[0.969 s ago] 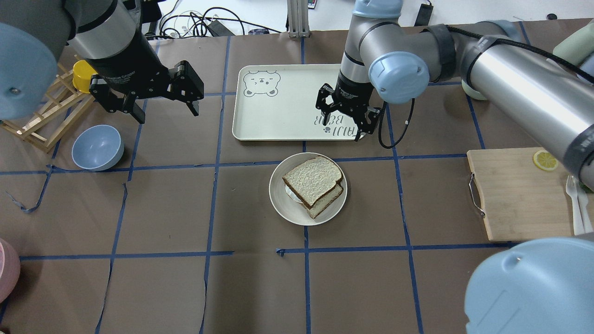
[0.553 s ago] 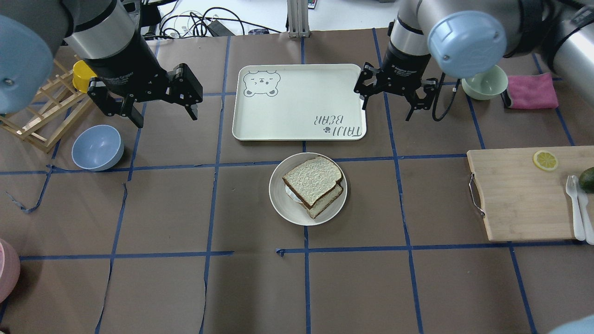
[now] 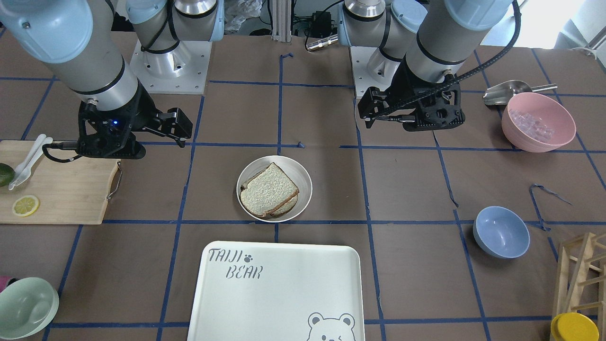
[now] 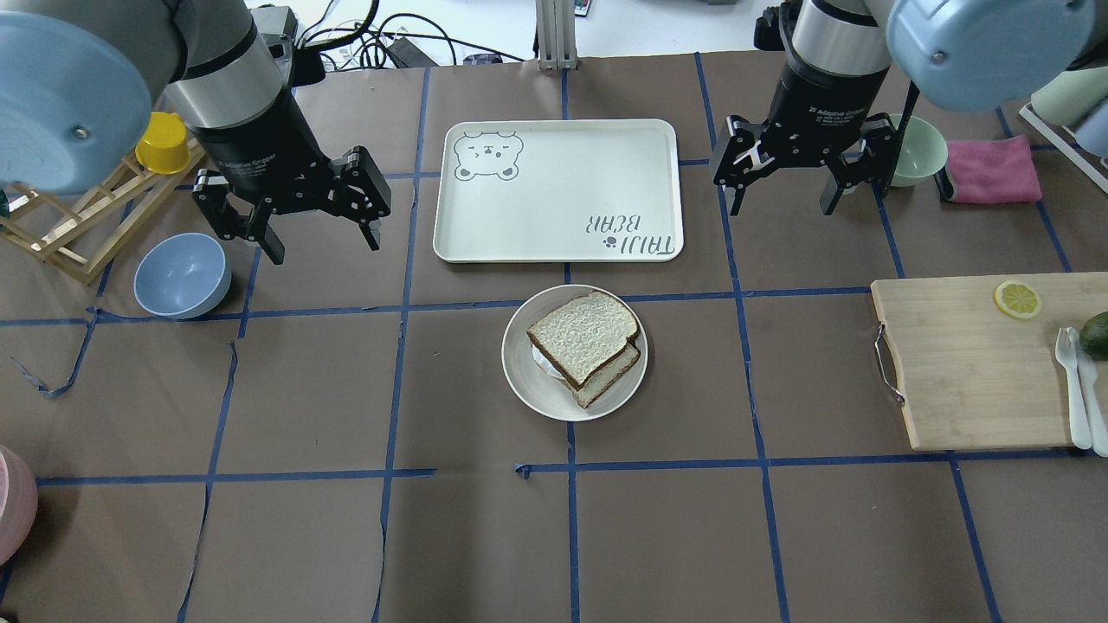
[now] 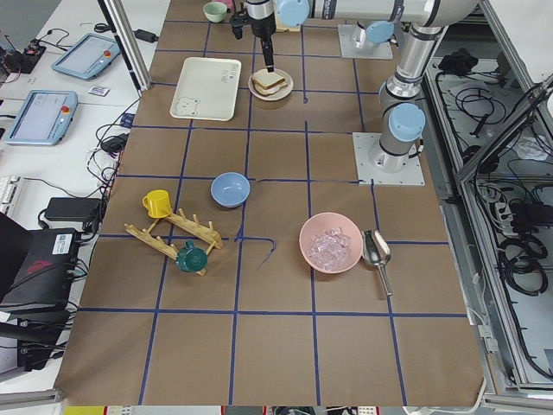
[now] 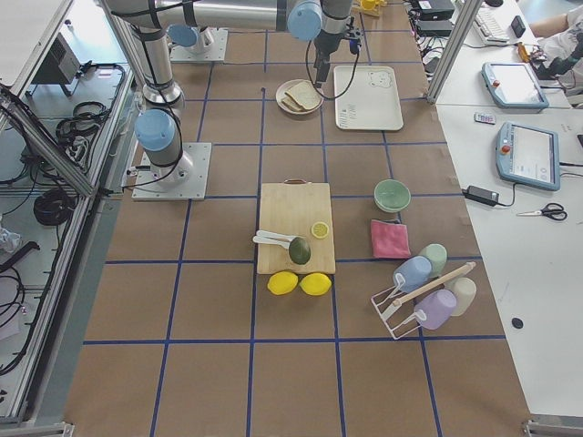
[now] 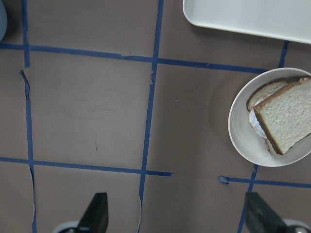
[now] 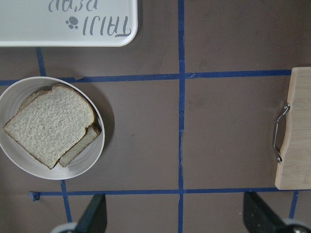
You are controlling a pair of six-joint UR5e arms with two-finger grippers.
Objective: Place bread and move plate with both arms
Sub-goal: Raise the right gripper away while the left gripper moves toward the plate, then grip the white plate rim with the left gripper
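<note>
Overhead exterior view, arm poses first. We see the left gripper (image 4: 324, 242) pointing straight down over bare table (image 4: 303, 389), to the left of the tray (image 4: 554, 190). Its fingers are spread wide with nothing between them. The right gripper (image 4: 782, 206) hangs the same way on the tray's right side, clear of its edge, also spread wide and empty. Both wrist cameras agree: black fingertips (image 7: 97, 213) sit at the lower corners of each view, with only table surface between them.

Compared with a second ago, the right gripper has travelled from over the tray's near right corner to beyond its right edge, close to the green bowl (image 4: 924, 151). The left gripper now sits slightly lower and further right in the overhead view. Plate and bread have not moved.

Task items: the plate (image 4: 530, 389) rests on the table just on the robot's side of the tray, not touching it. The bread (image 4: 582, 337) lies on the plate, skewed over a second slice (image 4: 613, 379). A white sliver (image 4: 541, 362) shows at the stack's left edge.

Materials:
- Bread: pale speckled crumb and dark brown crust, roughly square with one domed edge.
- Plate: round, shallow, off-white and matte, with a raised rim.
- Tray: cream, rectangular, with rounded corners, a bear print and lettering.
- Table: covered in brown paper gridded with blue tape (image 4: 571, 519), torn in places.
</note>
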